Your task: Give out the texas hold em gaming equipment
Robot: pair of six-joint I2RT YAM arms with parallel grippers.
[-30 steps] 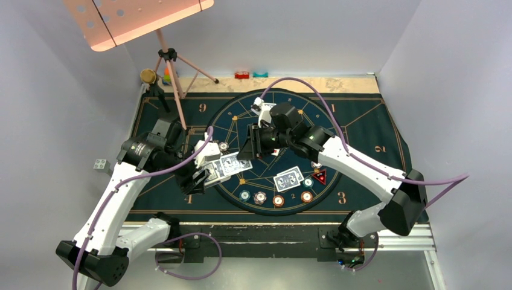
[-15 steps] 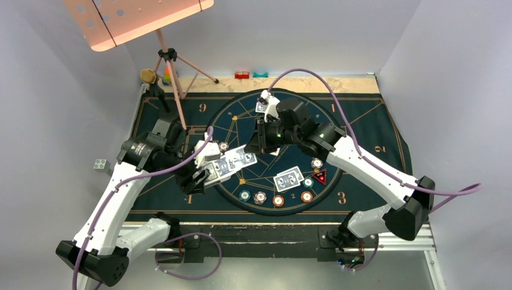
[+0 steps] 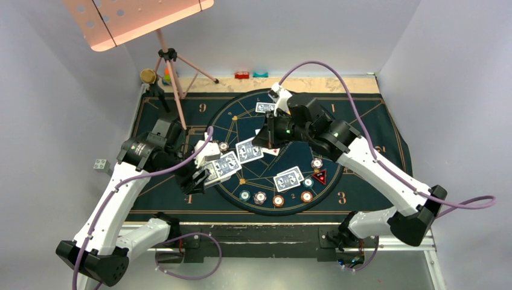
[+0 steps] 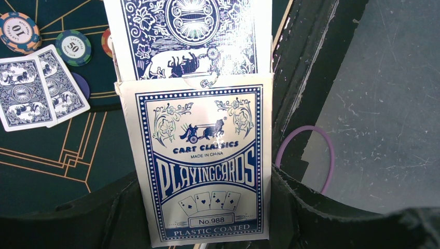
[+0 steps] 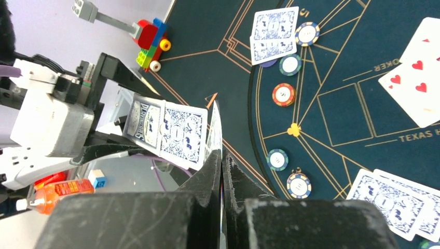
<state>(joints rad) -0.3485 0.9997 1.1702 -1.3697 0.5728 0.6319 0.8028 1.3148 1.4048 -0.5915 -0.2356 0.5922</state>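
My left gripper [image 3: 202,175] is shut on a blue-and-white playing card box [image 4: 200,155] with blue-backed cards [image 4: 192,36] sticking out of its open end. My right gripper [image 3: 264,140] is shut on one blue-backed card [image 3: 249,150], seen edge-on in the right wrist view [image 5: 215,129], just right of the box [image 5: 148,122]. Card pairs lie at the far side [image 3: 265,107] and the near side [image 3: 288,178] of the circle. Face-up cards [image 5: 420,78] lie in the middle. Several chips [image 3: 278,200] and a red triangular marker [image 3: 319,176] sit near the front. I see no yellow disc among the chips.
The dark blue mat [image 3: 374,121] covers the table. A pink music stand's tripod [image 3: 175,72] stands at the back left beside a brass round object [image 3: 147,75]. Small red [image 3: 243,75] and teal [image 3: 260,74] blocks sit at the back edge. A grey brick [image 3: 99,164] lies left of the mat.
My right gripper has drawn back to the right and away from the box, carrying one card with it. The left arm and the box have not moved.
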